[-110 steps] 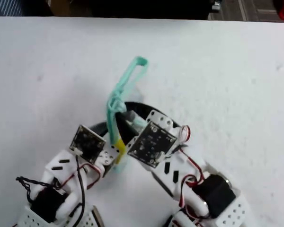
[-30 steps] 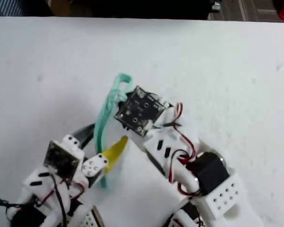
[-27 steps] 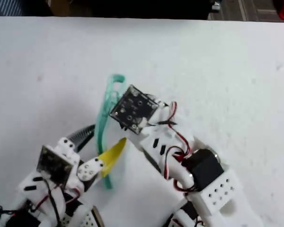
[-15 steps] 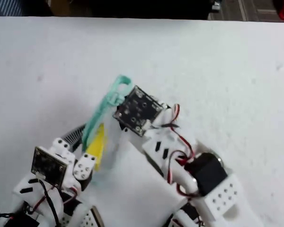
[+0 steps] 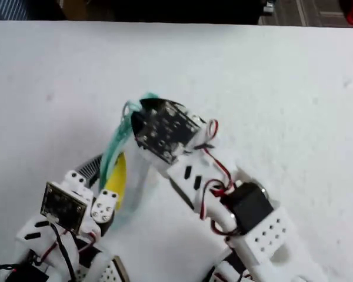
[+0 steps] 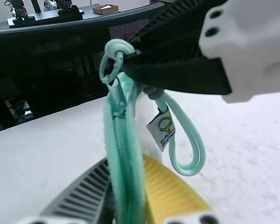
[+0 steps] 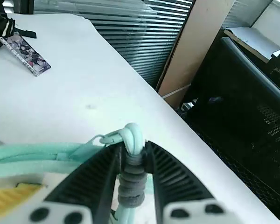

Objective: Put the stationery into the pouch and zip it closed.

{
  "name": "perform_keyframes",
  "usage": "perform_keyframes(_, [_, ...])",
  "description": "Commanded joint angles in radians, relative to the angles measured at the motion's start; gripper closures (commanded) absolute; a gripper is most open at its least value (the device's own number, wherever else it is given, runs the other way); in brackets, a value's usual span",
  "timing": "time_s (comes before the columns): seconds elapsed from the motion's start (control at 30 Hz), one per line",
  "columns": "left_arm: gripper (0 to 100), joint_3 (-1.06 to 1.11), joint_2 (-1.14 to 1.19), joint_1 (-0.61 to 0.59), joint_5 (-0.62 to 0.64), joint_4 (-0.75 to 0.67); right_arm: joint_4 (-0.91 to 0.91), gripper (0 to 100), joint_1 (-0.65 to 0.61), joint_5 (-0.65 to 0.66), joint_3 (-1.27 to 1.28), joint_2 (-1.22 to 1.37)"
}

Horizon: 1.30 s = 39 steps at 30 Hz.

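The mint-green pouch [image 5: 113, 154] hangs tilted over the table between the two arms. My left gripper [image 5: 105, 174] is shut on its lower part, with the yellow finger [image 6: 173, 198] on one side and the dark ribbed finger [image 6: 79, 205] on the other. The zipper [image 6: 123, 140] runs up to a mint ring [image 6: 113, 58]. My right gripper [image 7: 132, 161] is shut on the grey zipper pull [image 7: 132, 177] at the pouch's far end [image 5: 132, 113]. A mint wrist strap [image 6: 186, 154] dangles beside the zipper.
The white table [image 5: 270, 88] spreads wide on all sides, its far edge [image 5: 165, 22] at the back. A printed card [image 7: 25, 53] lies flat on it some way off. A black mesh chair [image 7: 242, 107] stands beyond the edge.
The right gripper has slid mainly toward the back along the pouch with the zipper pull and now covers the pouch's far end. The left arm drew back toward the table's near edge, still clamped on the pouch.
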Motion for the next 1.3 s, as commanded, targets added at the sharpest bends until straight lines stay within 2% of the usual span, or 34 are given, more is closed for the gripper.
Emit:
perform_keyframes(0.0, [98,-0.068,-0.007,-0.005,-0.017,0.020,-0.030,98.1,0.076,-0.009,-0.081,0.068])
perform_keyframes(0.3, [98,-0.068,-0.007,-0.005,-0.017,0.034,-0.054,98.1,0.229,-0.009,-0.127,0.214])
perform_keyframes(0.63, [98,-0.069,-0.007,-0.005,-0.018,0.028,-0.096,98.1,0.282,-0.009,-0.129,0.223])
perform_keyframes(0.73, [98,-0.069,-0.007,-0.005,-0.020,0.026,-0.156,98.1,0.308,-0.008,-0.124,0.228])
perform_keyframes(1.27, [98,-0.069,-0.007,-0.005,-0.031,0.029,-0.292,98.1,0.458,-0.002,-0.129,0.403])
